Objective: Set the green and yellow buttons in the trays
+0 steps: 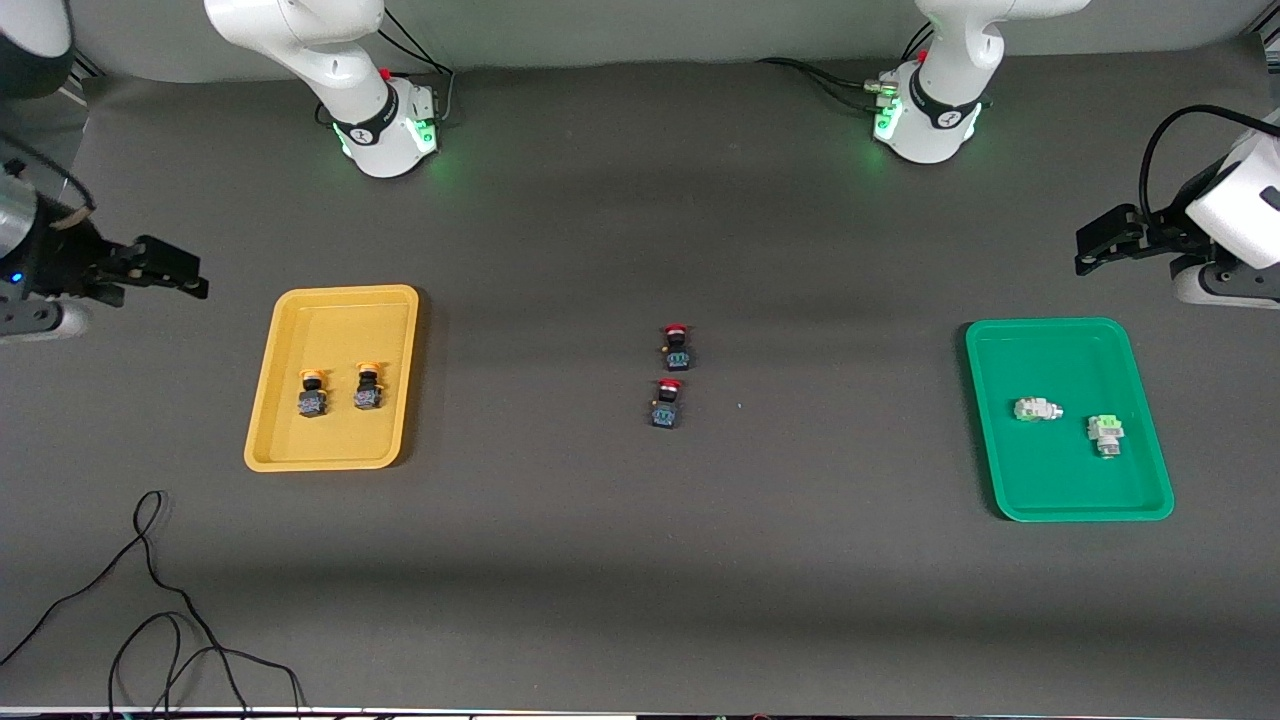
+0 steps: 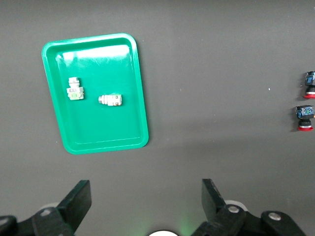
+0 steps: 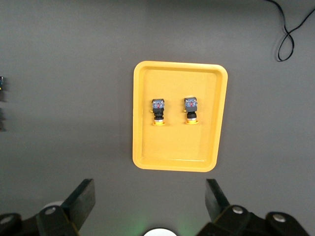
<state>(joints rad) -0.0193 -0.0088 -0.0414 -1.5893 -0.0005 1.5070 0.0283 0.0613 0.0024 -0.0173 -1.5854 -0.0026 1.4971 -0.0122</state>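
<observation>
Two yellow-capped dark buttons [image 1: 312, 393] [image 1: 368, 388] lie side by side in the yellow tray [image 1: 340, 320]; the right wrist view shows them [image 3: 158, 111] [image 3: 191, 110] in that tray [image 3: 177, 147]. Two green-capped whitish buttons [image 1: 1036, 409] [image 1: 1105, 434] lie in the green tray [image 1: 1050, 480]; the left wrist view shows them [image 2: 110, 100] [image 2: 75, 89] in it [image 2: 103, 128]. My left gripper [image 1: 1098, 243] [image 2: 146, 196] is open and empty, high over the table at the left arm's end. My right gripper [image 1: 175, 270] [image 3: 150, 196] is open and empty, high over the right arm's end.
Two red-capped dark buttons [image 1: 677, 347] [image 1: 667, 403] stand on the mat mid-table, between the trays. They also show at the edge of the left wrist view [image 2: 309, 84] [image 2: 304, 118]. Black cables [image 1: 150, 600] lie on the mat nearer the front camera than the yellow tray.
</observation>
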